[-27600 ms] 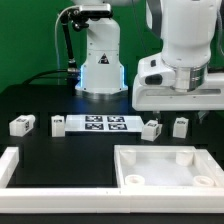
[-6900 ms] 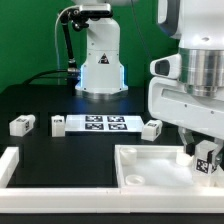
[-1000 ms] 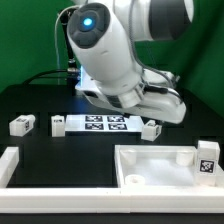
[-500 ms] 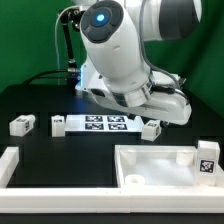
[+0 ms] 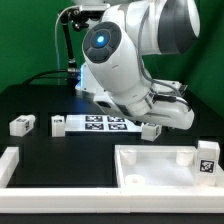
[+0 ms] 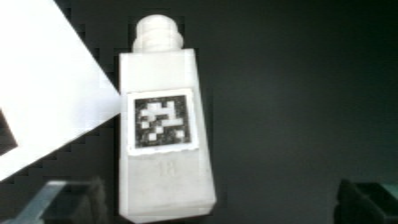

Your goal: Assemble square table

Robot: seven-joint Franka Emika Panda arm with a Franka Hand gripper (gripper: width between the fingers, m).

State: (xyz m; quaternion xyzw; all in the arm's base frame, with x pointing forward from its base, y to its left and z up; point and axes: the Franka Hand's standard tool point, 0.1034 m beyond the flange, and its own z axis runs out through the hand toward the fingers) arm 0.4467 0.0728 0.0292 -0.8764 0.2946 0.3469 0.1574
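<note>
Just to the exterior view's right of the marker board (image 5: pixel 105 123), the arm leans low over a loose leg (image 5: pixel 150 129) on the black table (image 5: pixel 60 150), and the step in hand looks like picking that leg up. The wrist view shows the claw (image 6: pixel 217 198) open: its two dark fingertips (image 6: pixel 68 196) stand wide apart on either side of the leg's plain end, and neither touches it. The leg lies flat with its tag up and its peg at the far end, and a corner of the marker board is near one side. To grip well, the arm should first centre itself, since the leg sits nearer one fingertip than the other. It should then come straight down and close on the long flat sides, keeping off the peg, which must stay free for a socket. Closing off-centre could push or turn the leg, perhaps toward the board. The tabletop (image 5: pixel 160 162) lies at the front on the exterior view's right, with a standing leg (image 5: pixel 208 157) in its near right corner. Two spare legs (image 5: pixel 22 125) wait past the board's other end.
</note>
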